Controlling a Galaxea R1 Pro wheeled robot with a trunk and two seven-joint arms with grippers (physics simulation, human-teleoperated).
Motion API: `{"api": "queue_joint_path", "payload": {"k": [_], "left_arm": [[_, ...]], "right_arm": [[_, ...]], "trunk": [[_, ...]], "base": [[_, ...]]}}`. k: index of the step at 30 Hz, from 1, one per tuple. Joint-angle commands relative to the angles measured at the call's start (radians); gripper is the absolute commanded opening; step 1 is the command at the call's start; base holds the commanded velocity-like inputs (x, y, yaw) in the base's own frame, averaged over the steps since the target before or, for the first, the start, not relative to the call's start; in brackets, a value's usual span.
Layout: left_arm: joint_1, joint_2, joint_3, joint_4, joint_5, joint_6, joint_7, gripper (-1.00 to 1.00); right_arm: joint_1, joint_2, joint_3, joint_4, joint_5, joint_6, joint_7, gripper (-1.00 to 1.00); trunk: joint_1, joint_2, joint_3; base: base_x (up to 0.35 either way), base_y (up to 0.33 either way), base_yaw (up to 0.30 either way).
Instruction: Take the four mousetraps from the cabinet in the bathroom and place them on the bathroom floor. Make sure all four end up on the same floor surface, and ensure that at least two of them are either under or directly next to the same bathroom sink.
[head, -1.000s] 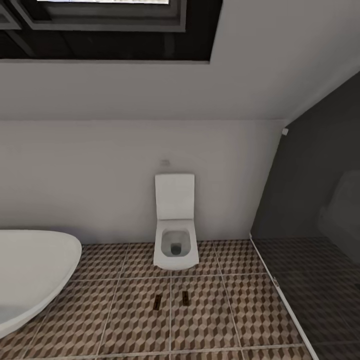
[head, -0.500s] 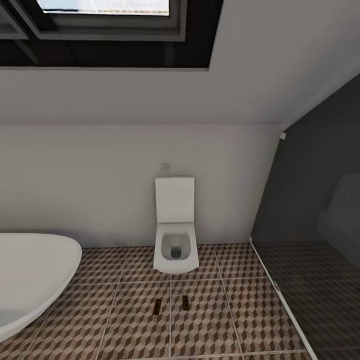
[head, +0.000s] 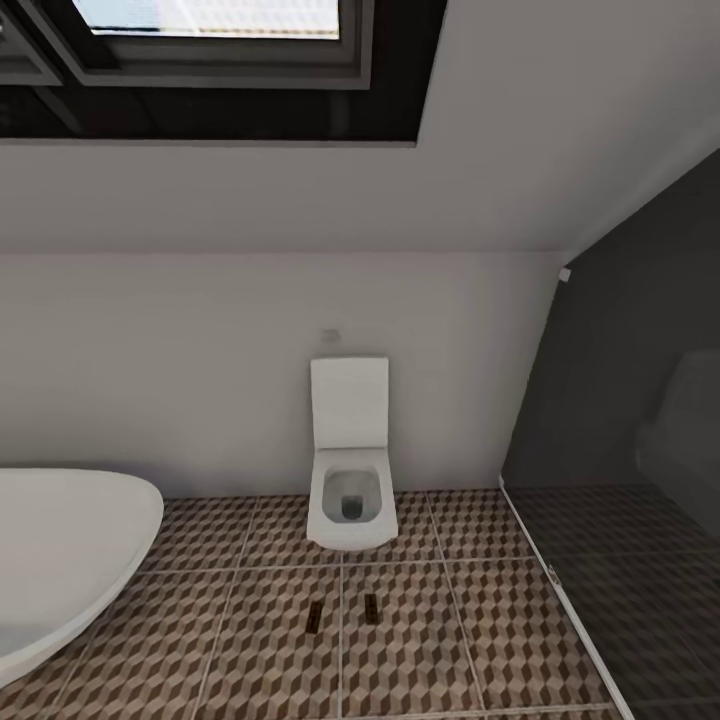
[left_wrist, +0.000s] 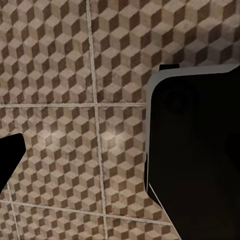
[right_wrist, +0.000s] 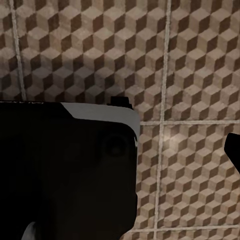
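Between the earlier head pictures and now the whole scene slides down a little, so the camera has tilted upward; nothing in the room itself shifts. Two mousetraps (head: 316, 619) (head: 371, 606) lie side by side on the bathroom floor (head: 450, 640), just in front of the toilet (head: 348, 470), probably set together to share one surface. A white bathtub (head: 60, 550) curves in at the left, not the sink they should sit beside. Both wrist views look down on tiles past dark housing; I cannot tell whether either pincer is apart or together.
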Motion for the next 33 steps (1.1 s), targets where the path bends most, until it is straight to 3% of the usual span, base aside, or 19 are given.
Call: {"api": "queue_joint_path", "payload": {"k": [1,33], "left_arm": [[-0.001,-0.001,-0.006,0.004,0.003,-0.005,0.001,1.00],[-0.001,-0.001,-0.006,0.004,0.003,-0.005,0.001,1.00]], "right_arm": [[-0.001,0.000,0.009,0.000,-0.009,0.000,-0.003,1.00],[-0.001,0.000,0.009,-0.001,-0.008,0.000,-0.005,1.00]], "trunk": [[0.001,-0.002,-0.002],[0.001,-0.002,-0.002]], "base": [[0.000,0.000,0.000],[0.000,0.000,0.000]]}}
